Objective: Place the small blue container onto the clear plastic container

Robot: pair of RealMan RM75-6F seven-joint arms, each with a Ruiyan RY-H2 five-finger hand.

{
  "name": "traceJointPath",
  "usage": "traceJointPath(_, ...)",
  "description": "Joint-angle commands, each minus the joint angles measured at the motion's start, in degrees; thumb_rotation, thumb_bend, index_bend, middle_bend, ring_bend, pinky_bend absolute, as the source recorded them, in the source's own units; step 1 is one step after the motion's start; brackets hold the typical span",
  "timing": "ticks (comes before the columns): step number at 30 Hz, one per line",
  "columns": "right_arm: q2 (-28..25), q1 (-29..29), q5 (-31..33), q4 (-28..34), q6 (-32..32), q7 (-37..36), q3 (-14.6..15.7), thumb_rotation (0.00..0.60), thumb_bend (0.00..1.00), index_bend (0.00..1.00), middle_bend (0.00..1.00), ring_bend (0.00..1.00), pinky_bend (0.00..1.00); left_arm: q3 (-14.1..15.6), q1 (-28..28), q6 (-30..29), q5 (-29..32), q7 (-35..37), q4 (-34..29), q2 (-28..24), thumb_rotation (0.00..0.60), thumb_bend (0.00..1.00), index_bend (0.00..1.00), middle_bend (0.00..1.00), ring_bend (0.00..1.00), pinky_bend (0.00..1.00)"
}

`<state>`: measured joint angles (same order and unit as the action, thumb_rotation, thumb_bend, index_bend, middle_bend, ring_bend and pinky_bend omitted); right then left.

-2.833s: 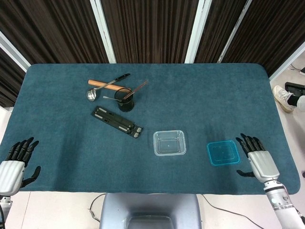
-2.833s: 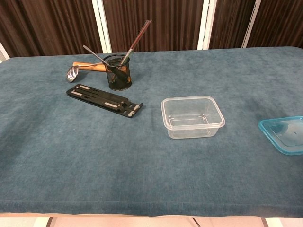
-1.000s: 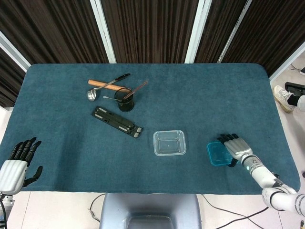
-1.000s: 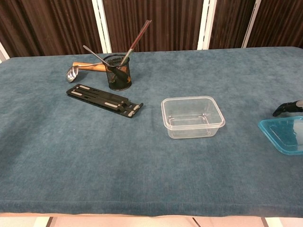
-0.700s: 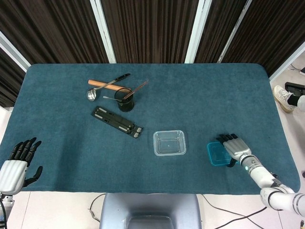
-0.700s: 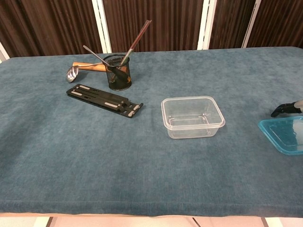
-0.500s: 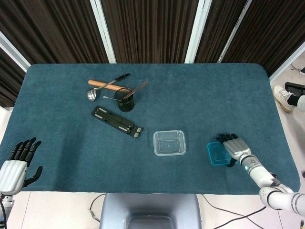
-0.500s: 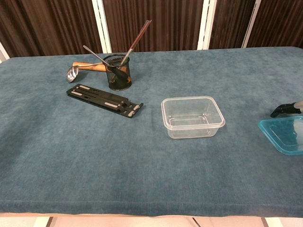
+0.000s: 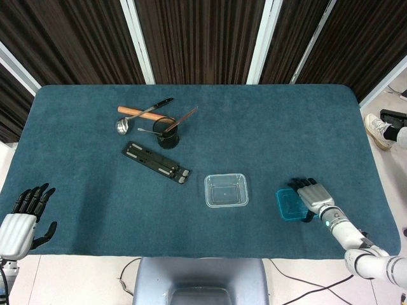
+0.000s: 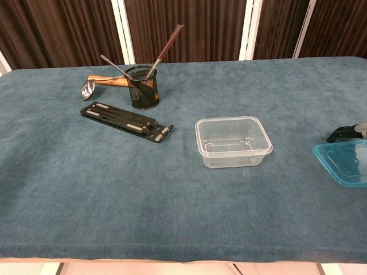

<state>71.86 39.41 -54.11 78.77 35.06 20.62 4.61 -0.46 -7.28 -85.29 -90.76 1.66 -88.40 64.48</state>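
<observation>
Small blue container [image 9: 290,205] flat on the tabletop [image 9: 254,133], near the front right, well apart from the clear plastic container [image 9: 226,190] to its left; not stacked. In the chest view only its left portion visible at the frame's right edge [image 10: 344,162].

Right hand [image 9: 313,195] lying palm-down over the right half of the small blue container, dark fingers [image 9: 299,185] reaching across its far rim. Cannot tell whether fingers are grasping the rim or only resting on it; container not lifted. In the chest view only a dark fingertip and a sliver of the hand [image 10: 347,133] visible, just behind the container's far edge.

Left hand [image 9: 22,217] at the front left corner, fingers above the tabletop, spread and released, holding nothing. Not visible in the chest view.

Clear plastic container upright, open side up, near centre front.

Far left group: black mesh cup [image 9: 167,134] with thin utensils leaning out of it; metal ladle [image 9: 122,125] and wooden handle [image 9: 143,113] just behind it; flat black folded stand [image 9: 156,162] lying diagonally in front of the cup, between cup and clear plastic container.
</observation>
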Motion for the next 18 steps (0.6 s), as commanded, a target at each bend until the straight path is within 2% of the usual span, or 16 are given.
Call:
traceJointPath(1,0.1,0.1,0.2,0.1,0.1,0.1,0.1,0.600,0.11,0.17,0.00,0.00,0.03,0.0,0.0,0.0,0.0,0.1,0.0,0.0,0.600,0.41,0.00,0.00,0.00,0.08)
traceJointPath(12,0.0,0.3,1.1,0.9,1.4,1.3,0.6,0.600,0.11,0.31,0.07,0.00,0.09,0.1,0.0,-0.1,-0.2,0.2,0.1,0.0,0.600,0.41,0.00,0.00,0.00,0.08)
traceJointPath(18,0.3,0.5,1.8,1.0,1.6,1.9,0.8,0.600,0.11,0.32,0.08,0.00,0.10,0.1,0.0,-0.3,-0.3,0.4,0.1,0.0,0.600,0.41,0.00,0.00,0.00,0.08)
